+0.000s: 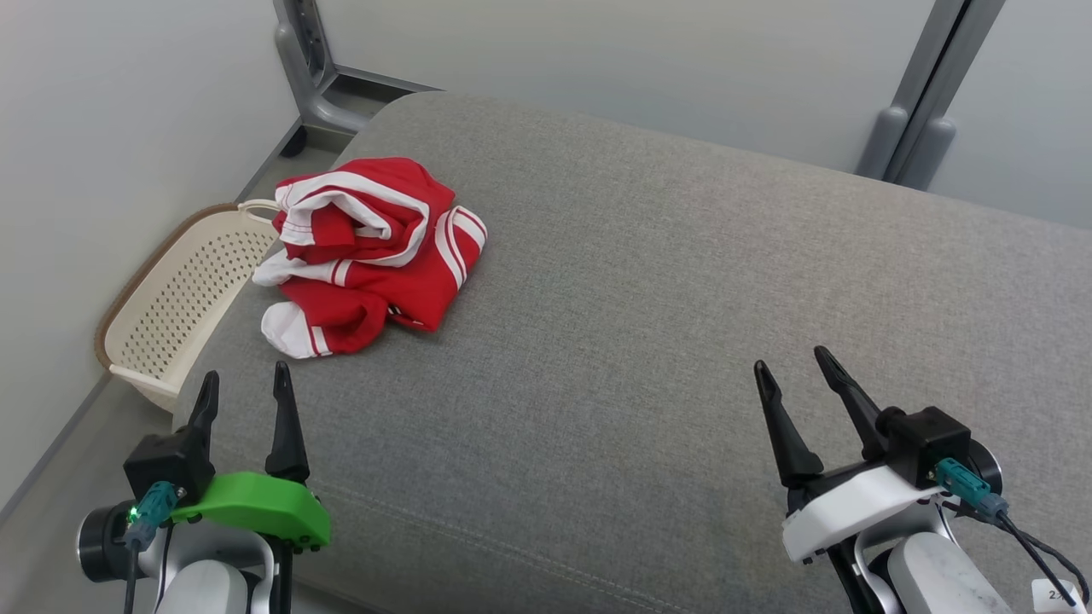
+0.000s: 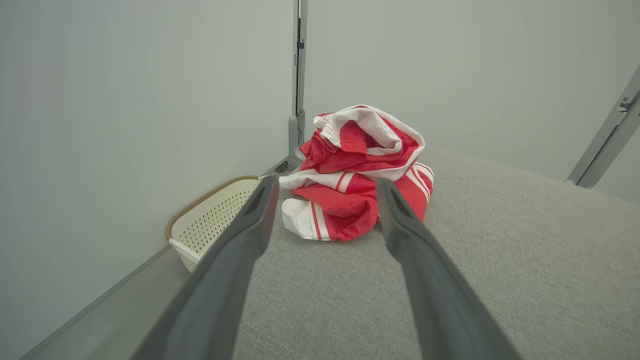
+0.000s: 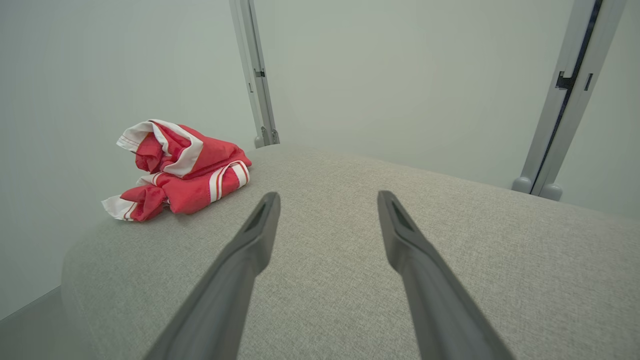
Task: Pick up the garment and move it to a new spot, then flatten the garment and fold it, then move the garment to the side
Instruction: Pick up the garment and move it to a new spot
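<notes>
- Garment [image 1: 371,251]: red with white stripes and trim, crumpled in a loose heap, upper left of the head view.
- It lies on the grey fabric cushion [image 1: 648,290], near the cushion's left edge; nothing is touching it.
- Left gripper [image 1: 246,373]: lower left of the head view, green-covered wrist, fingers pointing up-frame. Jaws spread wide with nothing between them.
- It sits below the garment in frame, apart from it, over the cushion's near left corner.
- Left wrist view: the heap sits centre frame, seen in the gap between the two dark fingers [image 2: 250,235] and beyond their tips, no contact.
- Right gripper [image 1: 792,359]: lower right of the head view, white-covered wrist. Jaws also wide apart, holding nothing.
- It is well apart from the garment, with bare cushion ahead of it.
- Right wrist view: garment at mid left of frame, well left of the finger tips.
- Cream perforated basket [image 1: 171,298]: left edge of the head view, on the floor against the cushion's side and just beside the garment, partly hidden by the cushion edge.
- Grey metal posts [image 1: 311,77] stand at the top left and top right of the head view, against pale walls.
</notes>
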You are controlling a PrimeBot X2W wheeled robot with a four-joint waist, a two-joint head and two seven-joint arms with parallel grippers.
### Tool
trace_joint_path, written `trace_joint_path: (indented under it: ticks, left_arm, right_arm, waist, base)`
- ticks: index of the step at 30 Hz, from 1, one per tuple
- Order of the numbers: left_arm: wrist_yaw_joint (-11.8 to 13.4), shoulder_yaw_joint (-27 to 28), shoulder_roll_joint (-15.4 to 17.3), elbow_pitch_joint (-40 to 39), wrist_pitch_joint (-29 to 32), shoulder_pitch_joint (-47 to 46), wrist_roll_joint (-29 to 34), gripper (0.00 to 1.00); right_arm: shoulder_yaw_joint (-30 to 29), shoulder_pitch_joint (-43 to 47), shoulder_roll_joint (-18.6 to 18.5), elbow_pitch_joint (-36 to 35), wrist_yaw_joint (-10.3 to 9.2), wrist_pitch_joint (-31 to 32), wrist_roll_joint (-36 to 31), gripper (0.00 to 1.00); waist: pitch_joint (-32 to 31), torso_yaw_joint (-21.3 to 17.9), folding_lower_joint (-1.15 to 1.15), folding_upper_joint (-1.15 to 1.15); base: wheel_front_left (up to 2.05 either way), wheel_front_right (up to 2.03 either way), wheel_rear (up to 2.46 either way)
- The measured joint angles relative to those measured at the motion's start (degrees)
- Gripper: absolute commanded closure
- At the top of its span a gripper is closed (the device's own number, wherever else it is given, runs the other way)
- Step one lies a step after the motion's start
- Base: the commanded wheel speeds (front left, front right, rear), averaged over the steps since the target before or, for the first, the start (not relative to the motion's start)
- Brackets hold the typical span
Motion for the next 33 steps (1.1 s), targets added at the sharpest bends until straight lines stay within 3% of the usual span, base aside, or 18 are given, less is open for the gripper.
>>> trace_joint_path:
  ticks: [19, 23, 33]
  left_arm:
    - [0.0, -0.4, 0.6, -0.5, 2.1, -1.4, -1.8, 0.00]
    - [-0.7, -0.4, 1.8, -1.3, 5.8, -4.2, -2.6, 0.00]
    - [-4.4, 1.5, 7.9, 1.5, 25.6, -20.3, -8.9, 0.00]
  right_arm:
    - [0.6, -0.5, -0.8, -0.5, 0.00, 0.0, 0.1, 0.00]
    - [1.0, -1.2, -1.1, -0.7, 0.00, 0.0, 0.1, 0.00]
    - [1.9, -3.8, -1.7, -2.2, -0.01, 0.0, 0.1, 0.00]
  waist:
    - [1.4, -0.2, 0.00, 0.00]
    - [2.1, -0.5, 0.00, 0.00]
    - [5.3, -4.1, 0.00, 0.00]
  base:
    - [0.00, 0.00, 0.00]
    - [0.00, 0.00, 0.00]
    - [0.00, 0.00, 0.00]
